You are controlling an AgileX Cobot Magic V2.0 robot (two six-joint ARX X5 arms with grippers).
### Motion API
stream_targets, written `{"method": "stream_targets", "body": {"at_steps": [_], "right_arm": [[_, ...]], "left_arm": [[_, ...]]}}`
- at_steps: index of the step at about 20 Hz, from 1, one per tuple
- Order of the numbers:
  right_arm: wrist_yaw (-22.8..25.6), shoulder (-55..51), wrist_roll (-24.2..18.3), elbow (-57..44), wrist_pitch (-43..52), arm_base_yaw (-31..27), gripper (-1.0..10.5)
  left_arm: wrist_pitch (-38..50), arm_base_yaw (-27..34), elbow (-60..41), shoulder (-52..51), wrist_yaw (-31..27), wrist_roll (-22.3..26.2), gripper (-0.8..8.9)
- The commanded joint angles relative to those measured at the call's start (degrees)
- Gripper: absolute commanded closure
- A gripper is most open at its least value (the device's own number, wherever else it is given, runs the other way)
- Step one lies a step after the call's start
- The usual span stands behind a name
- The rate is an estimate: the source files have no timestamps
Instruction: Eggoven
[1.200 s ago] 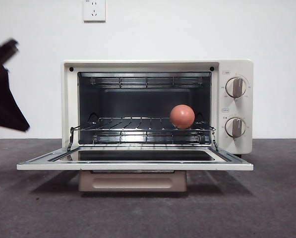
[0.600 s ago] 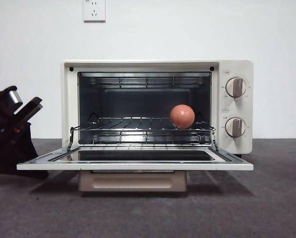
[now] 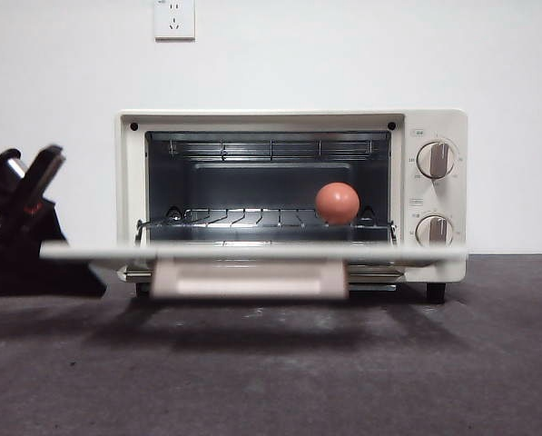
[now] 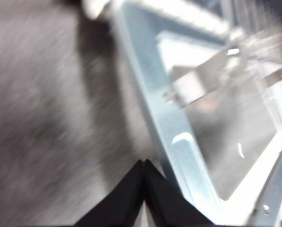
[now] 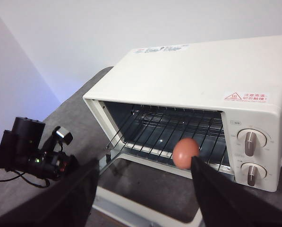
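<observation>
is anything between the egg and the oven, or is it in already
Nothing visible stands in the way: the egg already sits on the wire rack inside the toaster oven. The door is partly raised in front. The left gripper, fingers shut, is by the door's edge.

The front view sits low at table height, facing the toaster oven square-on and near. The right wrist view looks down from above and to one side, sharing the oven and egg. The left wrist view, blurred, presses close beside the oven door.
</observation>
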Motion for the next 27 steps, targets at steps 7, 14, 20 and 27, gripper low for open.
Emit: {"method": "stream_targets", "body": {"at_steps": [7, 14, 20, 27], "right_arm": [[0.26, 0.20, -0.39, 0.61, -0.68, 0.52, 6.4], [0.28, 0.26, -0.46, 0.61, -2.89, 0.52, 6.4], [0.26, 0.76, -0.50, 0.59, -3.91, 0.52, 6.4], [2.34, 2.51, -3.30, 0.42, -4.92, 0.52, 6.4]], "left_arm": [[24.02, 1.14, 1.03, 0.59, 5.33, -16.83, 8.07], [30.75, 1.01, 1.60, -0.50, 2.93, -21.73, 8.06], [22.97, 0.44, 1.60, -8.28, 1.99, -18.12, 8.06], [0.79, -2.93, 1.60, -25.44, -9.86, -4.70, 8.06]]}}
